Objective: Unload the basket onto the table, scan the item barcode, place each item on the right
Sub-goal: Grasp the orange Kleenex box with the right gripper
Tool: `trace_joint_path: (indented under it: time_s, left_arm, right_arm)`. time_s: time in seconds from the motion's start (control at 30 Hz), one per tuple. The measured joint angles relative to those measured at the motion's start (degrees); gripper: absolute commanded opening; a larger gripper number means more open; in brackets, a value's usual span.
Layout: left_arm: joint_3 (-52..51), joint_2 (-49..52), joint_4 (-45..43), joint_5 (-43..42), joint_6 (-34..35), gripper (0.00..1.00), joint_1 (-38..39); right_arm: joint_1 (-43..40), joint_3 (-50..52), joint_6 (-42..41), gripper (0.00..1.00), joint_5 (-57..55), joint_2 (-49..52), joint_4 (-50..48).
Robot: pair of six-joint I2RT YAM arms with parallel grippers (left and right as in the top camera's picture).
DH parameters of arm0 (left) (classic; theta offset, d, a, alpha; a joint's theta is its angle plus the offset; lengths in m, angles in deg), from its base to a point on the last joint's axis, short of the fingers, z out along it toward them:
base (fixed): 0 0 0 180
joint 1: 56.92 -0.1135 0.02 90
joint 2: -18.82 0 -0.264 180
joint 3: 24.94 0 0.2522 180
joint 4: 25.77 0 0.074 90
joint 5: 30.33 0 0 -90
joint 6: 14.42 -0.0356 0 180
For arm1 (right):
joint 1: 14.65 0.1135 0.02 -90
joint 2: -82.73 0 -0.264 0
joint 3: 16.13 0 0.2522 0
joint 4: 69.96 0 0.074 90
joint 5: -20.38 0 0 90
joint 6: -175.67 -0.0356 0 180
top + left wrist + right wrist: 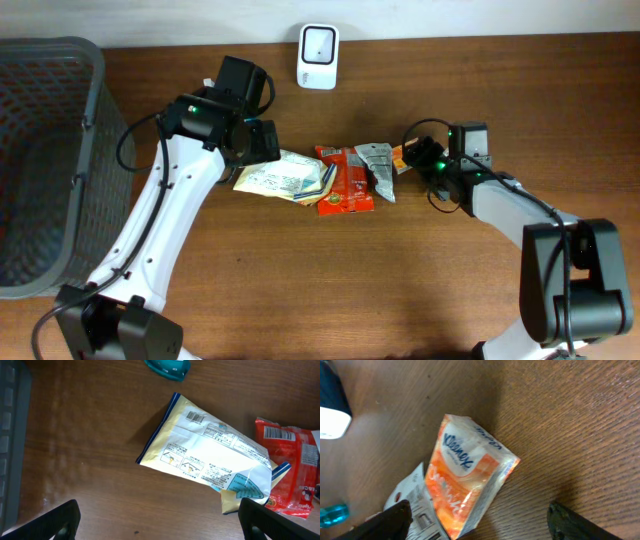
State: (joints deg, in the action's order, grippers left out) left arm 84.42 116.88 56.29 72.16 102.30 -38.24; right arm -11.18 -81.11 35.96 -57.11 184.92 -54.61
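Glossy plastic tissue pack [470, 475]; wood-grain tbl [570, 420], semi-matt.

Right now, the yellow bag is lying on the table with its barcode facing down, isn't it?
Not quite. The yellow bag does lie on the table, but its barcode faces up, not down. The left wrist view shows it.

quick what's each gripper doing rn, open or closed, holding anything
Left gripper: open, holding nothing, above the yellow-white packet.
Right gripper: open, holding nothing, Kleenex pack just ahead of it.
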Motion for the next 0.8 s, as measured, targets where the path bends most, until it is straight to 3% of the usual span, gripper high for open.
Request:
trace_joint_path:
  time_s: [0.13,0.23,0.47,0.6,0.67,0.73,0.8]
  left_arm:
    - [0.0,-0.02,0.02,0.0,0.0,0.99,0.0]
    - [0.0,-0.02,0.0,0.0,0.0,0.99,0.0]
    - [0.0,0.0,0.02,0.0,0.0,0.99,0.0]
    - [0.0,-0.02,0.02,0.0,0.0,0.99,0.0]
    - [0.0,-0.02,0.02,0.0,0.0,0.99,0.0]
    - [0.0,-0.02,0.02,0.0,0.0,0.99,0.0]
    - [0.0,0.0,0.02,0.0,0.0,0.99,0.0]
  right_arm:
    - [0.02,0.0,0.04,0.67,-0.7,0.55,-0.55]
    - [0.02,-0.13,-0.07,0.66,-0.68,2.14,-3.23]
    - [0.02,-0.48,-0.17,0.46,0.2,3.58,-4.76]
    - [0.02,-0.76,-0.07,0.44,0.59,4.55,-5.16]
    - [0.02,-1.09,-0.04,0.32,0.66,4.87,-5.31]
    - [0.02,-1.14,-0.09,0.13,0.66,5.07,-5.14]
    - [0.07,-1.18,-0.46,0.04,1.11,5.44,-5.46]
